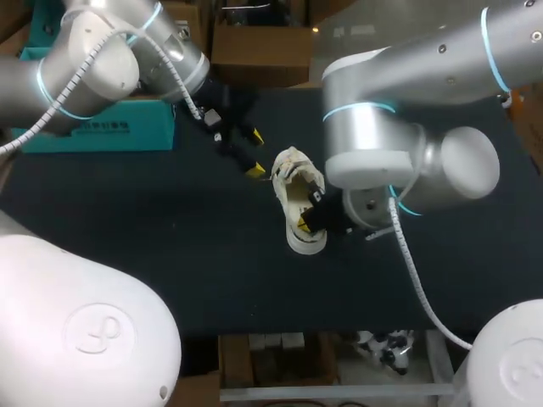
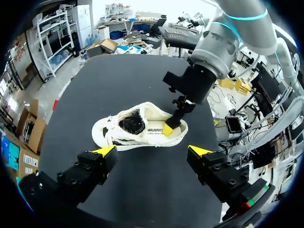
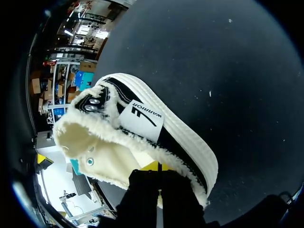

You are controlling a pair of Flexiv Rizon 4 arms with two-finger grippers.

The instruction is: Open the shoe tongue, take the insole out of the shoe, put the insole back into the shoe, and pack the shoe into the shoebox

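At the far left of the dark worktop sits the teal cardboard shoebox, well apart from the shoe and partly hidden under my left arm. Nothing shows inside it from here, so the packing step is judged not yet done. To its right the left gripper hangs above the cloth just beside the toe end of the shoe, its jaws released and spread wide with nothing between them. The left wrist view shows only bare worktop between the two yellow tips, with the shoe ahead of them. Near the middle lies the cream, fleece-lined sneaker with a black side panel and white rubber sole, its mouth turned upward. The fleecy lining is splayed wide, so the tongue looks to be already pulled open. The inside is pale and partly covered, and I cannot tell whether the insole is seated, half lifted or out; no loose insole shows on the worktop. On the right, the right gripper is down at the heel end of the shoe, one yellow tip showing against the collar. Whether its jaws are clenched on the insole, on the heel wall or on nothing, I cannot tell. By my reading the work is at the insole stage, with boxing left to do.
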